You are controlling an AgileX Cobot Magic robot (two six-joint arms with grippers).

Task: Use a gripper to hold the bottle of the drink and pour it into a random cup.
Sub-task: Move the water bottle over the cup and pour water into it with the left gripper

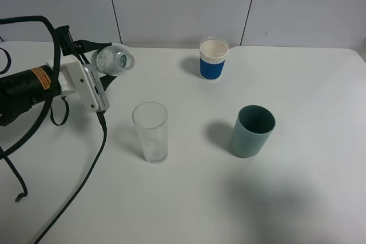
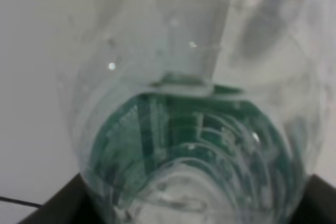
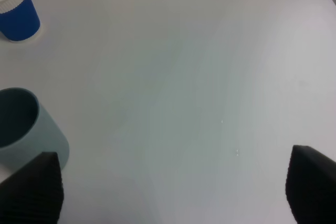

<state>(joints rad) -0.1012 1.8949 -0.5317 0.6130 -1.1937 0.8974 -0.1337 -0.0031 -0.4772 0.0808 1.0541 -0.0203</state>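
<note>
My left gripper [image 1: 102,64], a black tool with a white bracket and an orange label, is shut on the small clear bottle [image 1: 114,59] and holds it tilted above the table. The bottle is behind and left of the tall clear glass [image 1: 151,132], which stands upright. In the left wrist view the bottle [image 2: 189,103] fills the frame, with green showing through it. My right gripper [image 3: 170,195] is open and empty over bare table; it does not show in the high view.
A blue cup with a white rim [image 1: 214,58] stands at the back centre and also shows in the right wrist view [image 3: 18,11]. A teal cup [image 1: 253,131] stands right of the glass, near my right gripper [image 3: 23,129]. A black cable [image 1: 86,181] trails across the front left.
</note>
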